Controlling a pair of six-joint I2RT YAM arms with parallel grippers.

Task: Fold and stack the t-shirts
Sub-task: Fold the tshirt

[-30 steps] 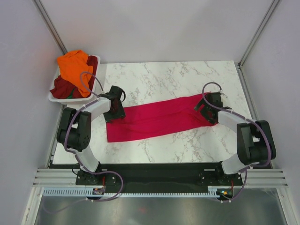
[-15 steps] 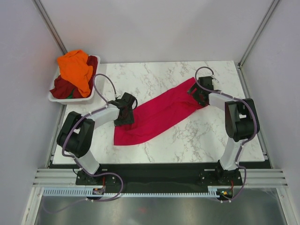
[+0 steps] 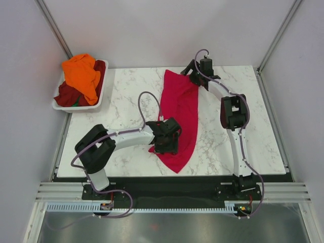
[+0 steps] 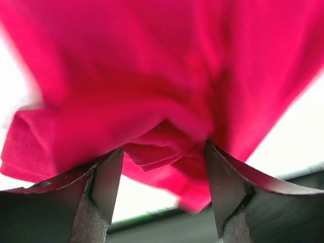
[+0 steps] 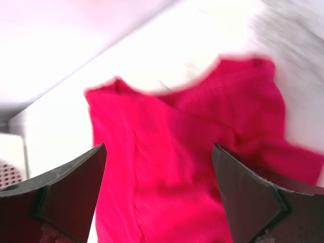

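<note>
Folding, we judge, is why the shirt point(image 3: 181, 114) lies as a long band from far to near across the surface point(image 3: 131, 86): our left claw point(image 3: 167, 145) has its near end bunched between fairly wide jaws, grip unclear, while our right claw point(image 3: 194, 76) gapes over the far end.

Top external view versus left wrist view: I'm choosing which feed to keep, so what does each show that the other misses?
Only the top external: the white basket holding the orange shirt and maroon shirt, and the right gripper at the far end of the crimson shirt. Only the left wrist: cloth bunched between the fingers of the left gripper, seen up close. Both: the crimson shirt.
</note>
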